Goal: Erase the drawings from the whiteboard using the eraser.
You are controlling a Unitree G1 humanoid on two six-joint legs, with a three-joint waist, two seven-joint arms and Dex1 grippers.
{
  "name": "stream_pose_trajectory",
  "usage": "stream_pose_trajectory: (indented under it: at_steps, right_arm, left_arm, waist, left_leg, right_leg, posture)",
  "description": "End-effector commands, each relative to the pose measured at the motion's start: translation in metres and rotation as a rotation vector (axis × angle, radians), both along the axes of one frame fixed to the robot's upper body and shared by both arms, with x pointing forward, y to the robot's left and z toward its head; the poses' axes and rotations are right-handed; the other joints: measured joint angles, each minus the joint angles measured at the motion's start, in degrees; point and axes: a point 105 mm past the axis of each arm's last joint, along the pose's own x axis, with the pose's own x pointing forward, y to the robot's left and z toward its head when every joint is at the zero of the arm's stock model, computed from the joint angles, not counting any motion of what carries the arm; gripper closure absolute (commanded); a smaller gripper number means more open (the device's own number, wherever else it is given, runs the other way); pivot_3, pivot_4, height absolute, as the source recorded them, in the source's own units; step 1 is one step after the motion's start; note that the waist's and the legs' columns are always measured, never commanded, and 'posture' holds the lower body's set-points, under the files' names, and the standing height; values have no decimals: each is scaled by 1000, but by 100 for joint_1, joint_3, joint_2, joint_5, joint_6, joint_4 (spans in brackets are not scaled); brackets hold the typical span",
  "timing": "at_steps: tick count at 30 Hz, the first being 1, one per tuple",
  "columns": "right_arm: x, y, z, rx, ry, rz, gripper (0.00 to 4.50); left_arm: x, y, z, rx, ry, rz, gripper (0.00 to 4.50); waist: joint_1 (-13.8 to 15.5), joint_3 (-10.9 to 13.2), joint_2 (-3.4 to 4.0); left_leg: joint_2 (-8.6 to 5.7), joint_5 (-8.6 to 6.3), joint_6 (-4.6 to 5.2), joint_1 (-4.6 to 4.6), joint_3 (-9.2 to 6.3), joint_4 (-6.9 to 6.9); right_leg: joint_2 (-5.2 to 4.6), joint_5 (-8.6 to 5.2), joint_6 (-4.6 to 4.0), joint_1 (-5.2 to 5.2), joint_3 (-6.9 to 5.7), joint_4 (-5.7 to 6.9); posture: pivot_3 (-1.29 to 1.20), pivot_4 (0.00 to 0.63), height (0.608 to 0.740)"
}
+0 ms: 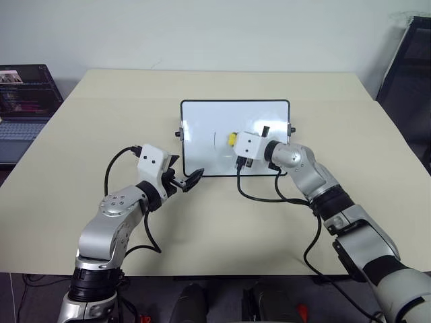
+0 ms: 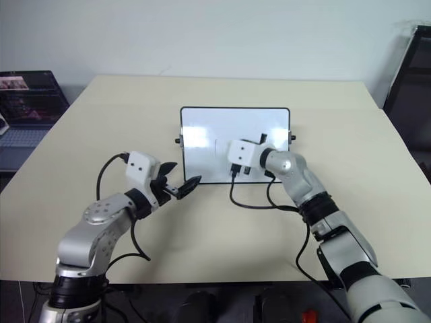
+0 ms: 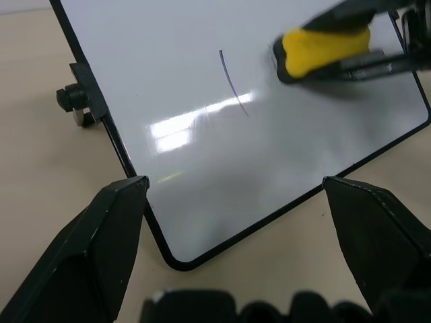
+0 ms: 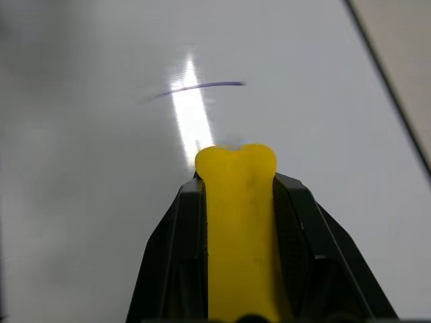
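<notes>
Yellow eraser was clamped tight in the right gripper, mostly buried between its black fingers, tip pressed on the whiteboard near the middle. One thin curved stroke of the drawings was left beside it; I couldn't make out any others. Left gripper hung spread wide and empty at the board's near left corner, on the beige table.

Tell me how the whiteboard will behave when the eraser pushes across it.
The whiteboard probably slides easily: it looks thin and light, standing up on the smooth table. Its glossy face likely gives the eraser little drag. The left gripper, open at its near corner, could block some sliding.
</notes>
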Motion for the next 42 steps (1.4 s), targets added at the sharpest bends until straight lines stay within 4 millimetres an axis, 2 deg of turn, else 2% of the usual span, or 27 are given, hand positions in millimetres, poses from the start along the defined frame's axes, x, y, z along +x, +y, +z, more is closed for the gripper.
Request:
stream_pose_trajectory:
  at_steps: [1,4,7,9,13,20,23,25,28,31,34,38,42]
  right_arm:
    - [1,1,11,25,-17,2,3506]
    - [-4,0,-7,-31,63,30,3506]
    - [-21,0,-34,-137,176,112,3506]
    - [-26,-2,-41,-167,208,127,3506]
    - [-21,-2,-30,-140,152,96,3506]
    - [-1,1,17,16,-51,-5,3507]
    - [5,-4,21,41,-51,-48,3507]
    - [7,-11,11,29,3,-76,3511]
    - [4,-22,-14,-18,128,-84,3513]
    - [-10,-27,-34,-62,214,-44,3513]
    - [-23,-25,-43,-86,247,0,3513]
    - [-24,-19,-24,-1,183,-3,3513]
    - [-26,-14,10,247,203,-12,3514]
  left_arm:
    - [-1,-6,13,1,-56,-24,0]
    - [-2,-6,13,0,-56,-24,0]
    - [-2,-6,12,0,-54,-22,0]
    - [-2,-6,12,-1,-54,-23,0]
    - [-2,-9,12,-3,-54,-29,0]
    - [-1,-15,18,-4,-59,-37,0]
    - [-2,-17,20,-5,-61,-41,0]
    - [-2,-16,20,-4,-61,-40,0]
    - [-2,-15,20,0,-61,-39,0]
    - [-2,-12,20,3,-62,-34,0]
    - [-1,-10,18,4,-60,-34,0]
    - [1,-13,16,3,-58,-44,0]
    - [2,-13,16,5,-63,-52,0]
  waist:
    - [0,0,0]
    - [1,0,0]
    - [5,0,0]
    - [5,0,0]
    - [0,0,0]
    - [-1,0,0]
    - [0,0,0]
    - [1,0,0]
    - [4,0,0]
    - [24,-1,-2]
    - [32,-2,-2]
    - [28,-1,-2]
    - [15,0,-2]
  left_leg:
    - [0,0,0,-2,0,-2]
    - [2,0,0,-5,2,-6]
    - [3,-1,1,-4,-1,-8]
    - [3,-1,1,-4,-2,-7]
    - [2,-1,1,0,-1,-2]
    - [0,0,0,0,-2,0]
    - [0,0,0,-3,-1,-3]
    - [2,0,0,-6,-1,-8]
    - [2,0,0,-5,0,-8]
    - [2,0,0,1,-3,-5]
    - [1,0,0,4,-7,-1]
    - [-1,0,0,5,-5,0]
    - [2,1,-1,0,-4,-2]
  right_leg:
    - [0,0,0,-1,0,-3]
    - [0,0,0,-2,1,-16]
    - [0,0,0,3,-2,-24]
    - [0,0,0,4,-3,-24]
    - [0,0,0,4,-1,-13]
    - [0,0,0,0,-1,1]
    - [0,0,0,-3,-1,-5]
    - [0,0,0,-3,-2,-14]
    - [0,0,0,1,-1,-21]
    - [0,0,0,10,-4,-21]
    - [0,0,0,14,-7,-19]
    - [0,0,0,10,-4,-7]
    - [2,0,0,-1,-3,1]
  posture:
    - [0,150,740]
    - [0,150,740]
    - [0,150,740]
    - [0,150,740]
    - [0,150,740]
    - [0,150,740]
    - [0,150,740]
    - [0,150,740]
    - [0,150,740]
    - [0,150,740]
    - [0,150,740]
    - [0,150,740]
    - [0,150,740]
